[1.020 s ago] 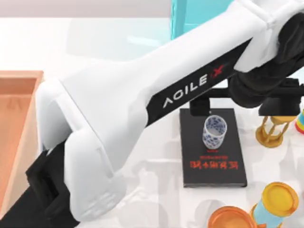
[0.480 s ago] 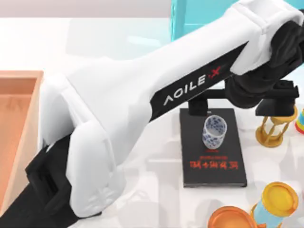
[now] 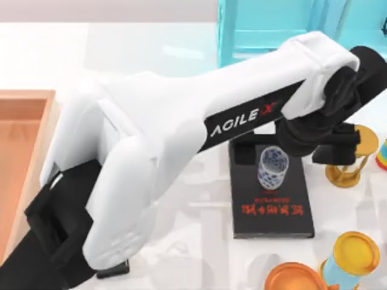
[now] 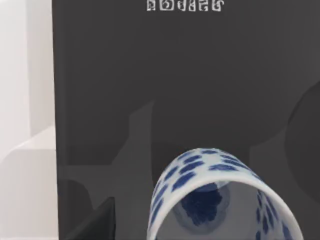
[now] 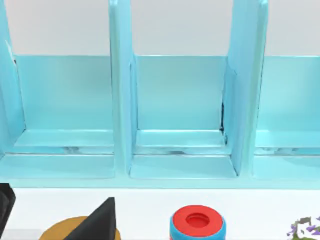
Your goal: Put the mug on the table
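— Top view first: found the left gripper reached across from the left side and hung over the mug. Fingers spread wide, one on each side, nothing gripped.

— And the mug?

— Stood upright on the black book, near its far end, with the open mouth up. Not yet on the tabletop.

— Confirmed from the left wrist view?

— Yes. Saw the mug close in and off to one side of centre, with the book stretching beyond and one dark finger at the edge.

— So how to do the grasp well?

— Probably best to centre on the mug before closing, since the offset looked real. Then lower until the fingers bracket the wall below the rim, and close gently, as glazed porcelain likely slips. Lift straight up to clear the book, then set down on bare tabletop to the book's left.

— Risks?

— Knocking the mug over with one finger. Also brushing the gold hourglass just beside the gripper.

— Right arm?

— Parked, facing the cyan shelf.
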